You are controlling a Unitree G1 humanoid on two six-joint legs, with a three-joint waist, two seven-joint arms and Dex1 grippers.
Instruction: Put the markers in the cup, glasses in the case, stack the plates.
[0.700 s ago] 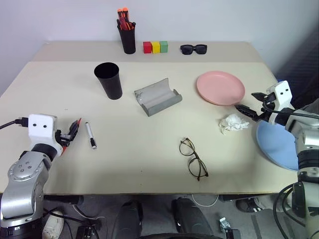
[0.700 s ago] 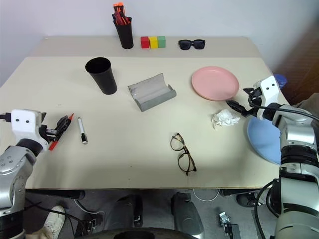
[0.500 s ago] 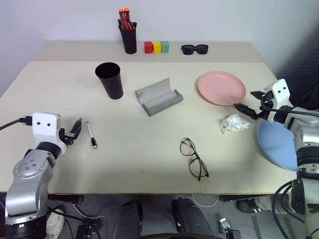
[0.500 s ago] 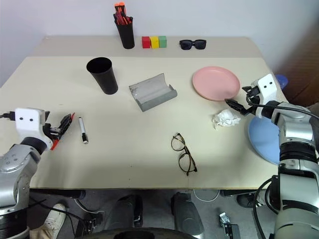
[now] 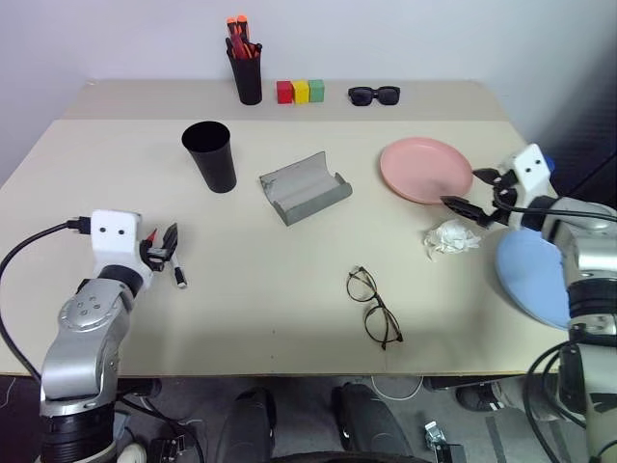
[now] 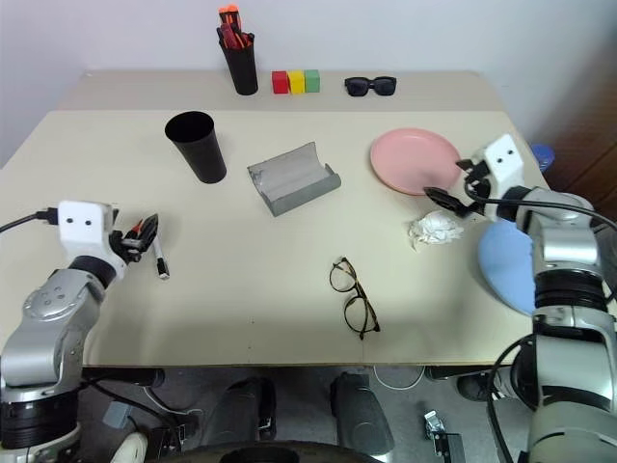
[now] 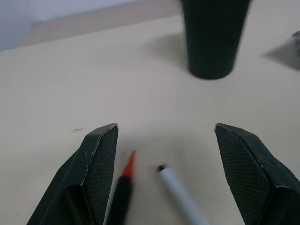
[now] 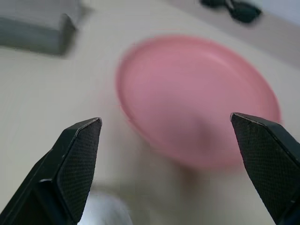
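Two markers lie at the table's left: a red-tipped one (image 7: pixel 123 185) and a white one with black ends (image 5: pixel 177 272). My left gripper (image 5: pixel 162 247) is open just above them, and both tips show between its fingers in the left wrist view. Beyond them stands the black cup (image 5: pixel 210 154). The grey case (image 5: pixel 304 186) lies open mid-table. The wire-frame glasses (image 5: pixel 374 307) lie near the front edge. My right gripper (image 5: pixel 471 191) is open at the near right rim of the pink plate (image 5: pixel 426 170). The blue plate (image 5: pixel 535 280) lies at the right edge, under my right forearm.
A crumpled white tissue (image 5: pixel 451 237) lies just in front of the right gripper. At the back stand a black pot of orange-topped pens (image 5: pixel 247 68), three coloured blocks (image 5: pixel 301 92) and black sunglasses (image 5: pixel 374 95).
My left gripper has moved right, from over the red marker to astride both markers. My right gripper has moved left and back, up to the pink plate's rim.
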